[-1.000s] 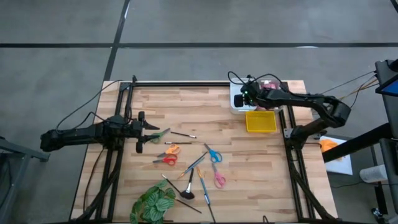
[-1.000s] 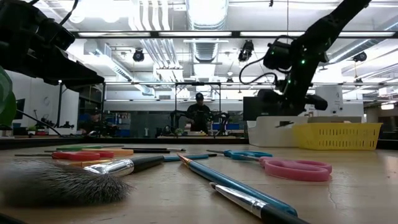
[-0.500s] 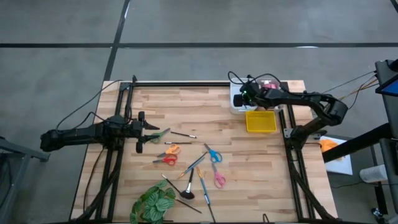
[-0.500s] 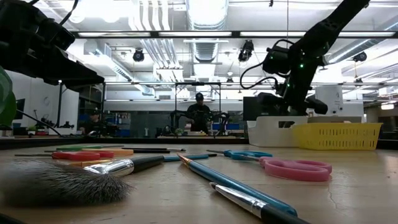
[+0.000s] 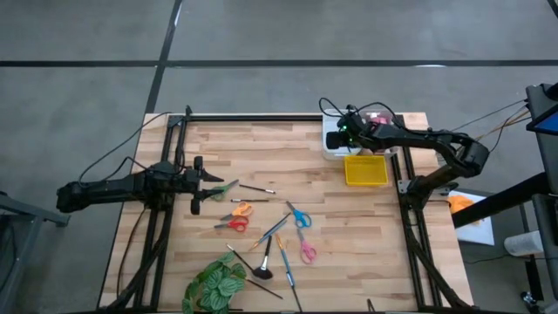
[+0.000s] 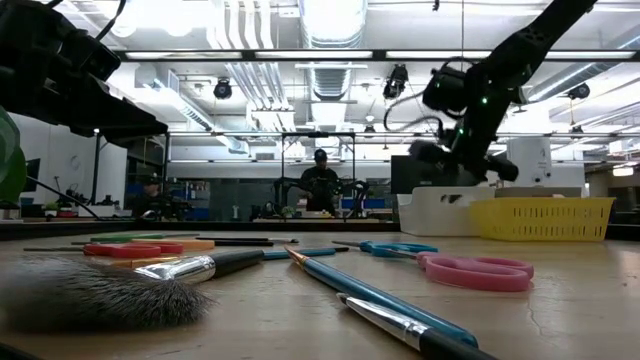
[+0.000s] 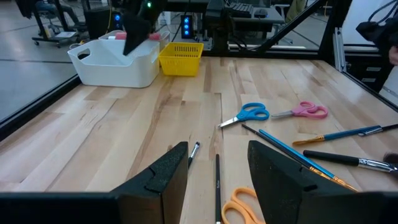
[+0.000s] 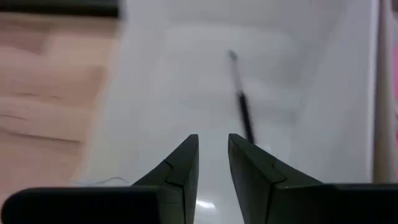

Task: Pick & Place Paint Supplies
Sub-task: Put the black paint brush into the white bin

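My right gripper (image 8: pixel 213 144) hangs over the white bin (image 5: pixel 334 141) at the table's far right, fingers pointing down into it and open by a narrow gap. A thin dark brush (image 8: pixel 241 107) lies on the bin's floor beyond the fingertips, apart from them. Something pink (image 5: pixel 377 116) shows in the clear bin beside the white one. Green (image 5: pixel 225 187), orange (image 5: pixel 241 209), red (image 5: pixel 234 224), blue (image 5: pixel 299 216) and pink scissors (image 5: pixel 307 252) lie flat mid-table among several brushes (image 5: pixel 283 259). My left gripper (image 7: pixel 217 152) waits open at the table's left, by the green scissors.
A yellow basket (image 5: pixel 365 170) stands just in front of the white bin. A green leafy plant (image 5: pixel 215 283) sits at the near edge. Black frame rails (image 5: pixel 174 157) run along both sides of the table. Bare wood lies between the scissors and the bins.
My right gripper has tipped a little where it hangs over the white bin, without moving across the table.
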